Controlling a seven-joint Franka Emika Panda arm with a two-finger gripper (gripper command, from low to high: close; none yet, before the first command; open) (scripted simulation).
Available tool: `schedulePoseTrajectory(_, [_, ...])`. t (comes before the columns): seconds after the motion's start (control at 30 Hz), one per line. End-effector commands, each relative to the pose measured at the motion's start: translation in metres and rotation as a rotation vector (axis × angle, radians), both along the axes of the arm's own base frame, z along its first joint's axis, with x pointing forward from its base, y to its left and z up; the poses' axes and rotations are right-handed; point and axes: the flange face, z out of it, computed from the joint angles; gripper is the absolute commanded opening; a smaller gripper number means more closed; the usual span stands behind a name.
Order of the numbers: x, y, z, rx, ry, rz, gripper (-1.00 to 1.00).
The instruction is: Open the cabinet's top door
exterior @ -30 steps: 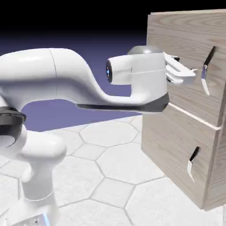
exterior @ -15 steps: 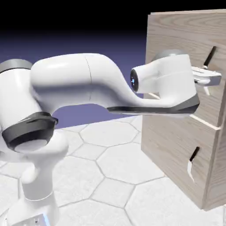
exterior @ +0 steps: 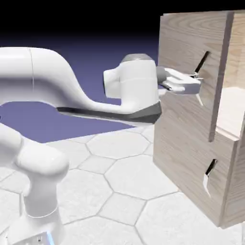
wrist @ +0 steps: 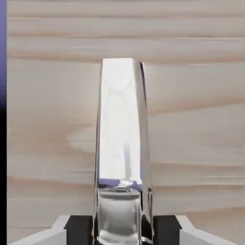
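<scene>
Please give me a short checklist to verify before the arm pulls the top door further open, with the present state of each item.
1. Gripper shut on the handle of the top door: ok, the hand view shows the handle between the fingertips.
2. Top door is off its frame: ok, a pale interior shows behind it.
3. Lower panel closed: ok.
4. Grip centred on the handle's length: cannot tell.
5. Space for the door to swing out: ok, nothing stands on the floor before the cabinet.
</scene>
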Motion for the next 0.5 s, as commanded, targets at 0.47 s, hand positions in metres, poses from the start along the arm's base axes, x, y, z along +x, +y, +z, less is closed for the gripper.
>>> schedulePoseTrajectory(0.47, [-0.101,0.08,0.0,0.001,0.001,-0.271,-1.0])
